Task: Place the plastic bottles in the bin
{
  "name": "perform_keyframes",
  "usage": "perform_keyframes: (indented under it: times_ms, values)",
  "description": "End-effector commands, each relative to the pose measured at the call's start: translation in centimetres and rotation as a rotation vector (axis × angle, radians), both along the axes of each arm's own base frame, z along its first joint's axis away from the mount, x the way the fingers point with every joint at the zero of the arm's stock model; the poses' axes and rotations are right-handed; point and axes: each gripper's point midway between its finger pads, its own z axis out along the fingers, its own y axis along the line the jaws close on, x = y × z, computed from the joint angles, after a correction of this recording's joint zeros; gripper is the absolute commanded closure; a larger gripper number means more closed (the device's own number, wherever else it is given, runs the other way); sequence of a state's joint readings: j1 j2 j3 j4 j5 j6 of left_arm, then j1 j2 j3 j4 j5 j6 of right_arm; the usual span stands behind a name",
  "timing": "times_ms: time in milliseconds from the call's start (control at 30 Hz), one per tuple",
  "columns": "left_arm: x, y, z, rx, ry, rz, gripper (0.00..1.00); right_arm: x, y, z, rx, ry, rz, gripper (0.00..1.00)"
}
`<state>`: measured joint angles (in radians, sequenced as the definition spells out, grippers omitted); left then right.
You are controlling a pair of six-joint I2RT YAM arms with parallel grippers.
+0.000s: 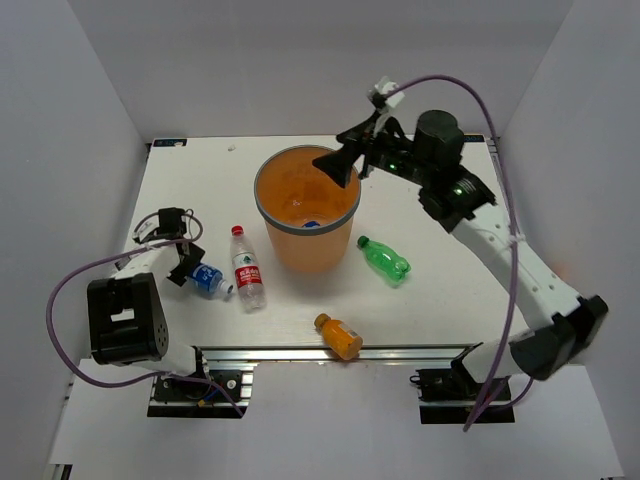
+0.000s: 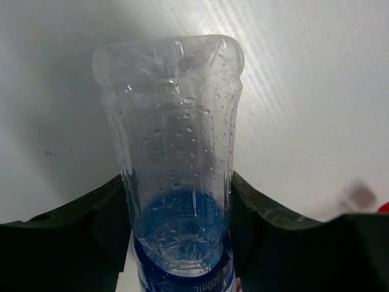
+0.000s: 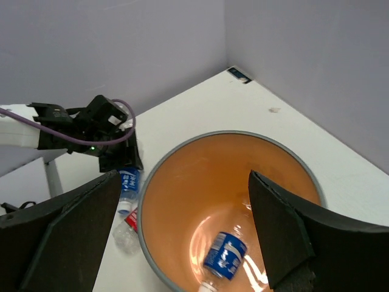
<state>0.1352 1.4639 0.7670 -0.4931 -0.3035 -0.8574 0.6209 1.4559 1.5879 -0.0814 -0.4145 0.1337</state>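
The white counter carries everything, and the bin, a round orange bucket with a grey rim, stands upright near its middle, a little toward 12 o'clock. The right hand hangs over the bin's rim at about 1 o'clock, its fingers spread wide with nothing between them; the right wrist view looks down into the bucket. The left hand sits low at about 8 o'clock from the bin, well apart from it. Its fingers press against both sides of a clear blue-labelled bottle, pinching it; whether that bottle rests on the counter or is just raised I cannot tell. The red-capped bottle lies flat between that hand and the bin, near the bin's wall, with its cap toward 12 o'clock. The green bottle lies at 4 o'clock from the bin, near it but apart. A second blue-labelled bottle lies on its side on the bin's floor. The orange bottle lies at 6 o'clock, at the counter's near edge by the metal rail.
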Motion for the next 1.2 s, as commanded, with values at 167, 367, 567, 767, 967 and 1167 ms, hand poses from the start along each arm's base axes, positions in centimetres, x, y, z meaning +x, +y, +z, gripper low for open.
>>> perform_keyframes:
  times_ms: [167,367,567,767,967,1167]
  values:
    - [5.8,0.5,9.3,0.035,-0.229,-0.044,0.59,0.9,-11.0,-0.7,0.054,0.032,-0.351,0.11]
    - [9.3,0.7,24.7,0.11,-0.588,-0.099,0.6,2.7,-18.5,-6.3,0.043,0.16,-0.567,0.11]
    - [10.4,-6.7,37.1,0.025,-1.002,-0.411,0.63,3.4,-20.0,-14.3,-0.148,0.25,-0.571,0.11]
    - [10.7,-18.1,40.9,-0.02,-1.124,-0.699,0.57,3.4,-18.6,-22.7,-0.291,0.365,-0.425,0.11]
    - [12.3,-25.5,37.8,0.008,-1.028,-0.839,0.53,3.2,-18.9,-29.5,-0.398,0.474,-0.39,0.11]
    - [12.9,-27.6,34.3,0.054,-0.921,-0.888,0.12,2.6,-18.1,-32.9,-0.422,0.517,-0.367,0.11]
